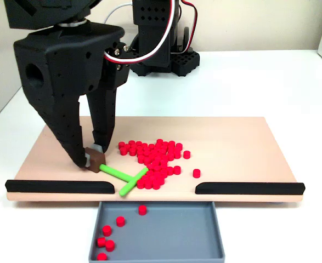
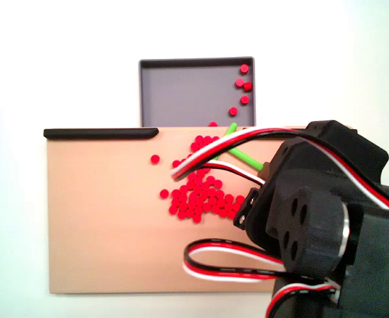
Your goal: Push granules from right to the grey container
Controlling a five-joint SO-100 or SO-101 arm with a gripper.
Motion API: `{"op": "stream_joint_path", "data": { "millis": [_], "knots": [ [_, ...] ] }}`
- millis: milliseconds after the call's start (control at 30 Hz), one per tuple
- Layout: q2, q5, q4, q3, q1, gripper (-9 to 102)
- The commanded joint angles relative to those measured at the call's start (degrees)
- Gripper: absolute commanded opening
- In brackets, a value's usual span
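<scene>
Red granules [image 1: 158,159] [image 2: 197,195] lie in a heap on the tan board [image 1: 243,148] [image 2: 101,225]. Several more sit inside the grey container [image 1: 171,235] [image 2: 181,93], mostly along one side wall. My black gripper [image 1: 93,158] is shut on the brown block at the end of the green T-shaped pusher stick [image 1: 125,178] [image 2: 237,151]. The stick's crossbar rests against the heap's edge near the gap between the black bars. In one fixed view the arm hides the gripper tip.
Two black bars [image 1: 59,186] [image 1: 251,188] line the board's edge beside the container; one black bar [image 2: 101,133] shows from the other side. A lone granule [image 1: 196,173] lies apart. The arm's base [image 1: 161,49] stands behind the board on the white table.
</scene>
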Motion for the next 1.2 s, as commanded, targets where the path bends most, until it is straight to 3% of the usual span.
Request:
{"op": "stream_joint_path", "data": {
  "millis": [0, 1167],
  "knots": [
    [0.79, 1.41, -0.35, -1.76, -0.53, 0],
    [0.62, 20.13, -0.35, -1.85, -2.02, 0]
  ]
}}
